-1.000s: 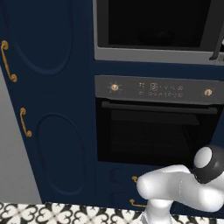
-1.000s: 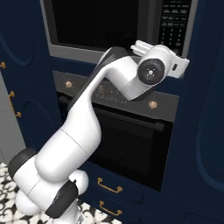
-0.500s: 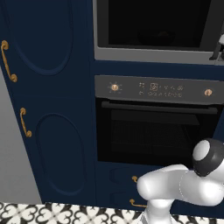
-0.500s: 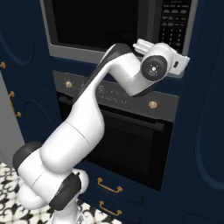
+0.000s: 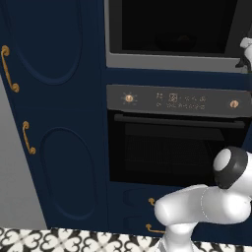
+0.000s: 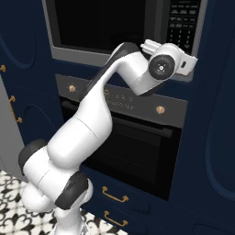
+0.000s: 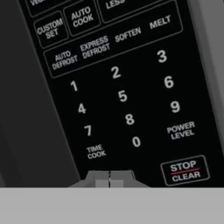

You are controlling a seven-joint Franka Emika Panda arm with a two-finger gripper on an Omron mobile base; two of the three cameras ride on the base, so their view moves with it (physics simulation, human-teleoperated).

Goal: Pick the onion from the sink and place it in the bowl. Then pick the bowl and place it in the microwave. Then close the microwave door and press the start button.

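Hand view: fingers (image 7: 109, 178) clenched fully together, tips side by side with no gap, grasping nothing. Positioned directly before the keypad (image 7: 122, 87) of the microwave (image 6: 119, 27), tips low on the panel, below the TIME COOK label and the 0 key, left of the STOP CLEAR button (image 7: 184, 170). Contact with the panel surface cannot be confirmed from this angle. Digits 1 through 9, AUTO DEFROST, EXPRESS DEFROST, SOFTEN and MELT legible above, panel tilted in frame. Right base view: white arm raised from lower left, elbow bent, hand (image 6: 172, 64) level with the lower part of the narrow keypad (image 6: 182, 23) at the right of the microwave. Microwave door (image 6: 98, 25) shut flush, dark glass window inside a grey-silver frame. Oven (image 6: 133, 137) with gold knobs and bar handle directly underneath. Left base view: microwave door (image 5: 172, 29) closed above the oven (image 5: 174, 142); navy cabinet doors (image 5: 54, 123) with gold handles at left; patterned floor tiles (image 5: 59, 241) along the bottom edge.
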